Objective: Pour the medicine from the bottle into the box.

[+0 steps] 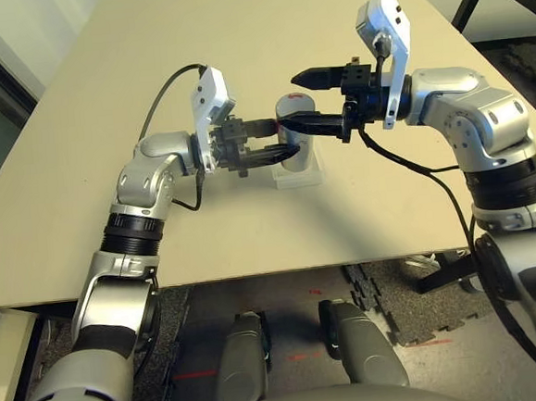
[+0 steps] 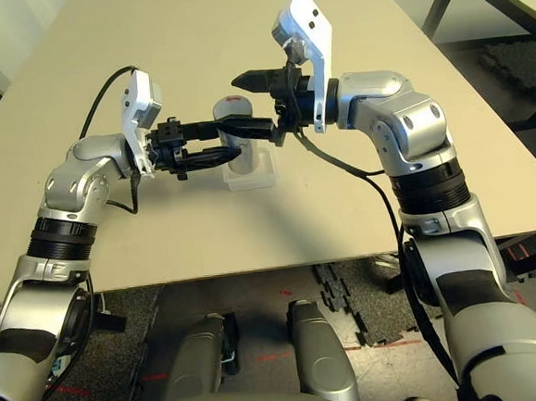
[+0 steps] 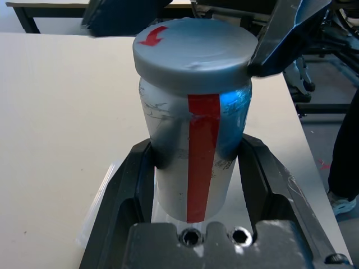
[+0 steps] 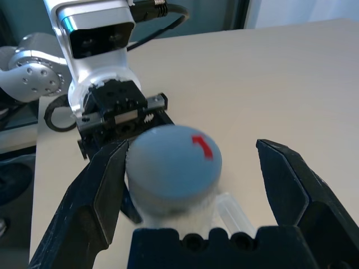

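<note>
Left wrist view: bottle (image 3: 193, 140) upright between left gripper (image 3: 196, 185) fingers.

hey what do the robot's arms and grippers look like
Both arms are silver metal with black ribbed bands at the joints. The left gripper and right gripper each have two black fingers, a white camera housing mounted at the wrist, and a black cable looping back along the forearm.

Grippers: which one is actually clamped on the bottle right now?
The left gripper: its fingers press the bottle body. The right gripper stands open around the cap.
</note>
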Available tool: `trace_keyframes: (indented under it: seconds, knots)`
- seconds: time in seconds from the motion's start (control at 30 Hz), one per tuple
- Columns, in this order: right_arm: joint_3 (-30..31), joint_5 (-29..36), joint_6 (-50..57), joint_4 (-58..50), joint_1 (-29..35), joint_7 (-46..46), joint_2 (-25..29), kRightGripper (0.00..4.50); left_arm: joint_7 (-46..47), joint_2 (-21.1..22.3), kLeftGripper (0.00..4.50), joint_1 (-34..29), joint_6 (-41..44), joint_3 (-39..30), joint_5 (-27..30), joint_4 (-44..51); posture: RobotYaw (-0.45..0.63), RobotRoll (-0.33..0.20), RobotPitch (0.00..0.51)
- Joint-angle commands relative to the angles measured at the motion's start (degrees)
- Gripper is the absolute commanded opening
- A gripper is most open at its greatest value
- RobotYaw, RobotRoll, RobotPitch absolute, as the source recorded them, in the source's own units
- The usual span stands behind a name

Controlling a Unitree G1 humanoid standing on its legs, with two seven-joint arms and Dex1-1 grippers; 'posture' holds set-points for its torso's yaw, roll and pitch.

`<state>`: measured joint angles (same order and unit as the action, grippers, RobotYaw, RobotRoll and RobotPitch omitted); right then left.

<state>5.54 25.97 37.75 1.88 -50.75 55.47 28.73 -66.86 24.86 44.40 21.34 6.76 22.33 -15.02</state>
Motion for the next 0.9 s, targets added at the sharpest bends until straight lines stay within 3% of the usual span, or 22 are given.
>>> trace_keyframes:
  seconds: [0.03,0.5,0.63,0.9]
  knots:
    - [-2.94,0.42,1.46,-1.38,1.99,-1.03,2.64,4.5,-0.78,-0.05,2.37,-0.21,-0.43,-0.32,-0.02,-0.33,-0.09,0.0,0.133]
    - [-7.77,6.15,8.8,-10.44,8.01,-2.36,8.44,4.5,-1.21,0.02,2.37,0.76,-1.59,-0.43,-0.41,-2.52,-0.1,0.0,0.126]
    - [-7.15,8.42,10.42,-12.04,6.61,-3.04,7.02,4.5,-1.37,0.0,2.37,1.03,-1.71,-0.31,-0.51,-2.81,-0.11,0.0,0.123]
    - [-2.53,6.33,9.62,-9.5,1.81,-4.05,2.63,4.5,-1.49,-0.35,2.37,1.31,-1.48,0.0,-0.52,-2.59,-0.11,0.0,0.126]
